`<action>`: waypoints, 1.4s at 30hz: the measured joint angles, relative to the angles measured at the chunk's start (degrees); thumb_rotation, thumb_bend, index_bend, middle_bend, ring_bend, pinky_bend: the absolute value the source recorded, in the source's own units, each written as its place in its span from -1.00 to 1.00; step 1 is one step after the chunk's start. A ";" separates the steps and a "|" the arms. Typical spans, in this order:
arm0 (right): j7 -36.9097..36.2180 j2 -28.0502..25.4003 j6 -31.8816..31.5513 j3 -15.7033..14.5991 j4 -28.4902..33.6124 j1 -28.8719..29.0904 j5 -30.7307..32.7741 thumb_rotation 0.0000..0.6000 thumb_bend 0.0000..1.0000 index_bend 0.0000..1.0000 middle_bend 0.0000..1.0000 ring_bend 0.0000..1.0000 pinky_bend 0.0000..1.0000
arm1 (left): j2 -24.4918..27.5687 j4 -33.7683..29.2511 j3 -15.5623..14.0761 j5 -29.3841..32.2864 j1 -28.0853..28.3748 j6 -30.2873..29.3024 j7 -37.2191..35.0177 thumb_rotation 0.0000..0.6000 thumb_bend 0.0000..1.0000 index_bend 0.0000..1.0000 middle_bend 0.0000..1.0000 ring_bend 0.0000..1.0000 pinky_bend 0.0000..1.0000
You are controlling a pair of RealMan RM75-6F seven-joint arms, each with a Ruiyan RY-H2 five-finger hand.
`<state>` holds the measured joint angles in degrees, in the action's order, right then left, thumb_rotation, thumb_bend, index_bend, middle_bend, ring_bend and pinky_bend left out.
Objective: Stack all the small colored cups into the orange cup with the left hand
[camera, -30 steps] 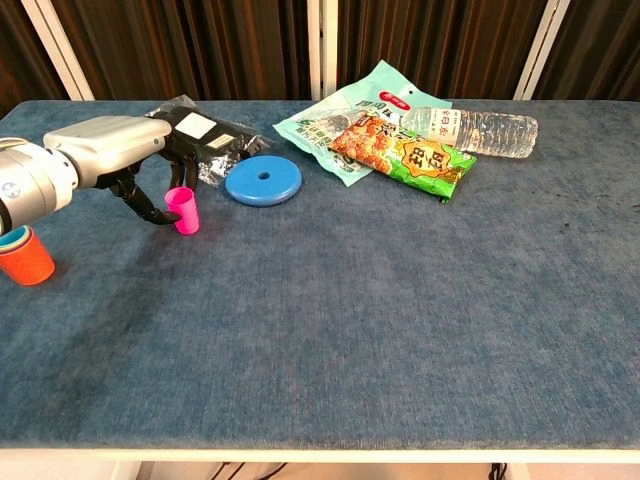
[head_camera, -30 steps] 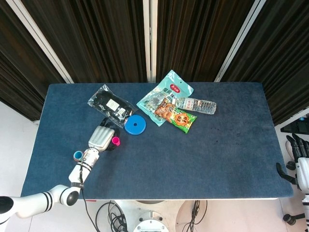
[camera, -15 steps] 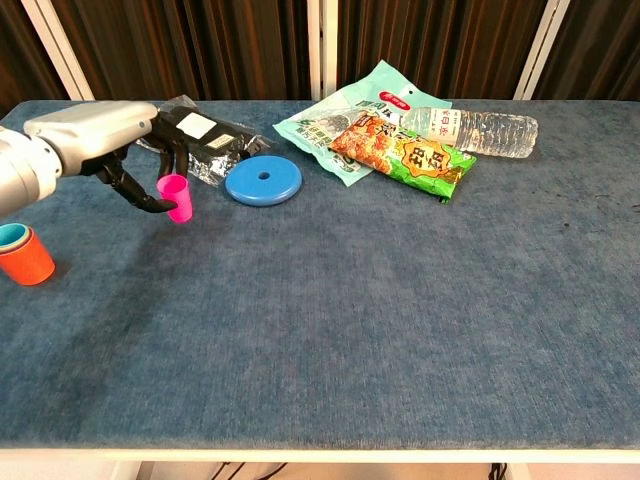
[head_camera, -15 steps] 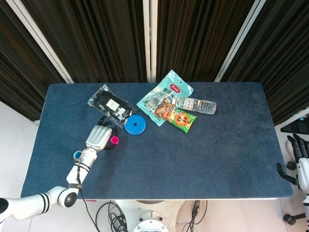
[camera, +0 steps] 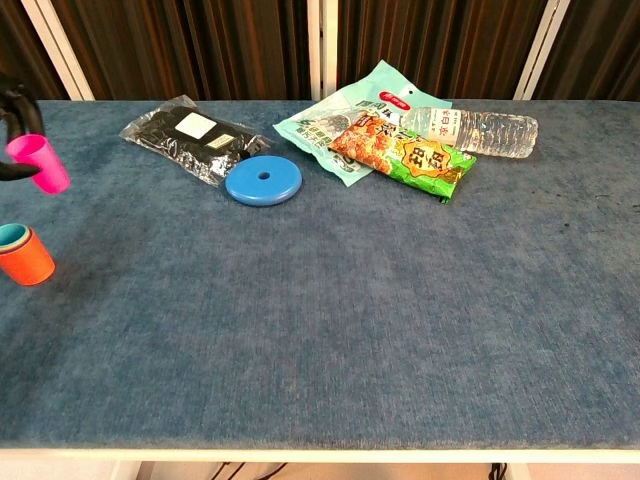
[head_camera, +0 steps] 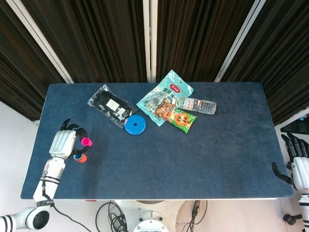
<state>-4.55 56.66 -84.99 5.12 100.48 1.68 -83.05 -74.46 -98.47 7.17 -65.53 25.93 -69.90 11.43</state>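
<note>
Right now the robot's left hand (head_camera: 65, 140) holds a small pink plastic cup (camera: 40, 163) between its dark fingertips (head_camera: 77, 132), lifted above the blue cloth table (camera: 330, 330). From the head view, the pink cup sits just above the orange plastic cup (camera: 27, 257), which stands on the table near the left edge with a small teal cup (camera: 14, 235) tucked inside it. The chest view shows only the tips of the left hand at the left edge.

Farther back on the table lie a black packet in clear wrap (camera: 192, 137), a flat round blue disc with a hole (camera: 263, 181), a teal snack bag (camera: 345, 115), an orange and green snack bag (camera: 402, 148) and a clear plastic water bottle (camera: 476, 129) on its side.

The right hand (head_camera: 297, 162) hangs off the right side of the table, holding nothing, its fingers apart.
</note>
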 measured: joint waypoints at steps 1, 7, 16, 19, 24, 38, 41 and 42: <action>0.23 -0.08 -0.08 -0.02 0.28 0.02 -0.14 1.00 -0.36 -1.00 -1.00 -1.00 -1.00 | 0.61 -0.45 -0.74 -0.23 -1.02 -0.77 -0.35 1.00 -0.48 0.09 0.15 -0.54 -0.93; 1.49 -0.41 -0.56 -0.62 1.54 -0.16 -1.18 1.00 -0.37 -1.00 -1.00 -1.00 -1.00 | 1.30 -0.07 -2.23 -0.05 -3.90 -1.60 -3.33 1.00 -0.48 0.09 0.15 -0.54 -0.93; 1.81 -0.76 -0.80 -0.95 1.74 -0.64 -0.75 1.00 -0.37 -1.00 -1.00 -1.00 -1.00 | 0.63 2.49 -3.38 -1.39 -5.75 -1.03 -5.29 1.00 -0.48 0.09 0.15 -0.54 -0.93; 1.83 -0.62 -0.72 -0.92 1.70 -0.60 -0.62 1.00 -0.37 -1.00 -1.00 -1.00 -1.00 | 0.05 3.29 -3.45 -1.43 -5.89 -0.58 -5.40 1.00 -0.48 0.09 0.15 -0.54 -0.93; 1.95 -0.47 -0.36 -0.95 1.37 -0.51 -0.25 1.00 -0.36 -1.00 -1.00 -1.00 -1.00 | -1.24 4.61 -3.22 -1.82 -6.05 -0.32 -5.44 1.00 -0.48 0.08 0.13 -0.54 -0.93; 1.49 0.03 -0.20 -0.99 0.35 -0.59 0.19 1.00 -0.36 -1.00 -1.00 -1.00 -1.00 | -1.01 4.36 -3.02 -2.73 -6.27 1.11 -6.15 1.00 -0.64 -0.75 -0.71 -0.82 -0.96; 2.00 0.03 0.01 -1.20 0.19 -0.52 -0.05 1.00 -0.37 -1.00 -1.00 -1.00 -1.00 | 0.22 3.28 -2.97 -4.20 -7.21 -1.73 -5.61 1.00 -0.65 -0.75 -0.71 -0.85 -0.95; 2.37 0.03 0.21 -1.45 -0.04 -0.46 -0.43 1.00 -0.39 -1.00 -1.00 -1.00 -1.00 | 0.77 2.97 -3.10 -4.99 -7.63 -2.82 -5.45 1.00 -0.65 -0.75 -0.71 -0.88 -0.96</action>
<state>-2.18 56.69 -84.78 3.67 100.45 1.22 -83.48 -73.69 -95.50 4.07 -70.52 18.30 -72.73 5.98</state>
